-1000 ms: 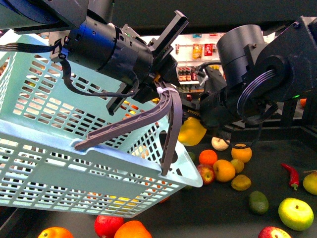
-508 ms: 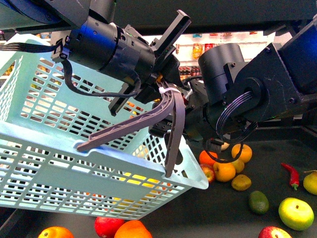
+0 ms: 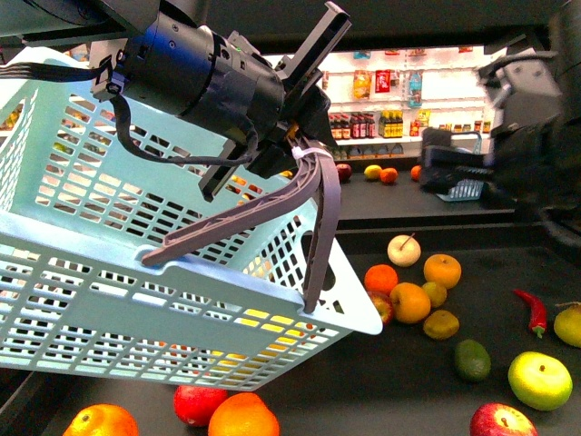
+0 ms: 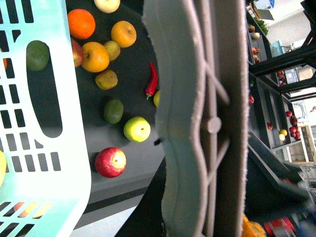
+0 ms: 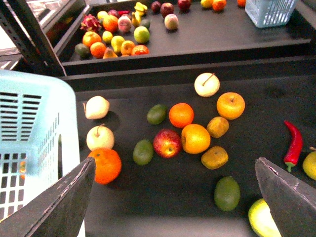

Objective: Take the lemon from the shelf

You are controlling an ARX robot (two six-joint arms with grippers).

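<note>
My left gripper (image 3: pixel 295 154) is shut on the grey handle (image 3: pixel 313 204) of a light blue basket (image 3: pixel 136 272) and holds it tilted above the shelf's black tray deck (image 3: pixel 381 391). The handle (image 4: pixel 197 123) fills the left wrist view, beside the basket wall (image 4: pixel 69 148). Two dull-yellow oval fruits that look like lemons (image 5: pixel 217 127) (image 5: pixel 214 157) lie on the deck (image 5: pixel 173 207) among other fruit; they also show in the front view (image 3: pixel 434 293) (image 3: pixel 441 324). My right gripper (image 5: pixel 174 165) is open and empty, above the fruit. Something yellow shows through the basket's slats (image 3: pixel 250 320).
Oranges (image 5: pixel 181 114), apples (image 5: pixel 168 143), avocados (image 5: pixel 227 193), a red chili (image 5: pixel 295 143) and a green apple (image 3: pixel 540 380) lie on the deck. The basket corner (image 5: pixel 29 108) is close to my right gripper. A further deck behind holds more fruit and a small blue basket (image 5: pixel 269 12).
My right arm has pulled back from beside the basket to the right edge. The yellow object seen by it two seconds ago no longer shows there. The basket has shifted up slightly.
</note>
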